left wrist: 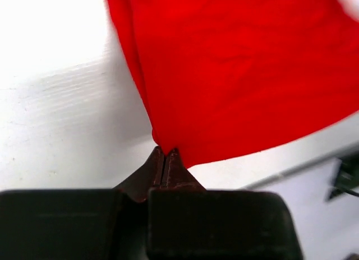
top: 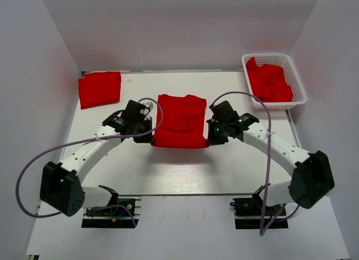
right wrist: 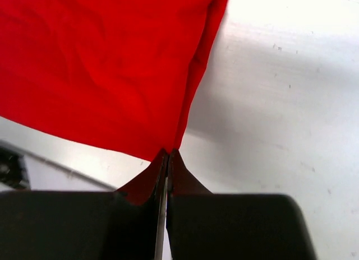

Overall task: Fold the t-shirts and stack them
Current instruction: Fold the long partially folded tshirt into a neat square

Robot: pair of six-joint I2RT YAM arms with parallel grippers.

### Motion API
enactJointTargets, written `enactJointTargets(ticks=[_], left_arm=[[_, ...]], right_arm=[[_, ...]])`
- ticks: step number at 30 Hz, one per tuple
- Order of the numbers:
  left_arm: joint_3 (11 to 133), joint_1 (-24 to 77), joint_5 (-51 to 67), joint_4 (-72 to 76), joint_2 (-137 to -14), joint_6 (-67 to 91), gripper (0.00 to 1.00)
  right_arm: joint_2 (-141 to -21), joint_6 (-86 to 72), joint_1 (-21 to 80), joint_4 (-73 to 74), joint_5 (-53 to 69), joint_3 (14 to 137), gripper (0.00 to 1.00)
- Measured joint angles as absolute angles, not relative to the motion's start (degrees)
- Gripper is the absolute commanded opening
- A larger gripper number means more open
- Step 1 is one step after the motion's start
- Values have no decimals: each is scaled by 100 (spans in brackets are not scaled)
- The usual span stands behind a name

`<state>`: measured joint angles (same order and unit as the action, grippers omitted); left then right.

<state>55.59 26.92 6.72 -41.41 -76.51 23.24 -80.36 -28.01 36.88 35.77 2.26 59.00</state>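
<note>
My left gripper (left wrist: pixel 165 154) has its jaws shut tight on the near left corner of the red t-shirt (left wrist: pixel 235 75). My right gripper (right wrist: pixel 167 156) has its jaws shut tight on the near right corner of the same shirt. In both wrist views the red cloth spreads out from the pinched tips, and I see the white table (right wrist: pixel 280 103) next to it.

From above, this shirt lies in the middle of the table, right between my two grippers. Its neck hole is at the far end and its near edge runs straight from one gripper to the other.

At the far left, well apart, a folded t-shirt (top: pixel 99 88) lies flat like a square. At the far right sits a white basket (top: pixel 301 86). A bunched pile of red t-shirts (top: pixel 270 80) lies inside it.
</note>
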Motion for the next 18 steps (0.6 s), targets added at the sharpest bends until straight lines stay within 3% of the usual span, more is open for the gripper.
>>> enactJointTargets(ticks=[9,18], left_arm=[[7035,2670,755,-4609,-7306,2368,0],[8023,2574,-172,-4327,-8672,2571,0]], right_arm=[[-7513,-2681,3636,4237,-158,6785,0],[-8816,-2591,3304,4281,-620,8112,0]])
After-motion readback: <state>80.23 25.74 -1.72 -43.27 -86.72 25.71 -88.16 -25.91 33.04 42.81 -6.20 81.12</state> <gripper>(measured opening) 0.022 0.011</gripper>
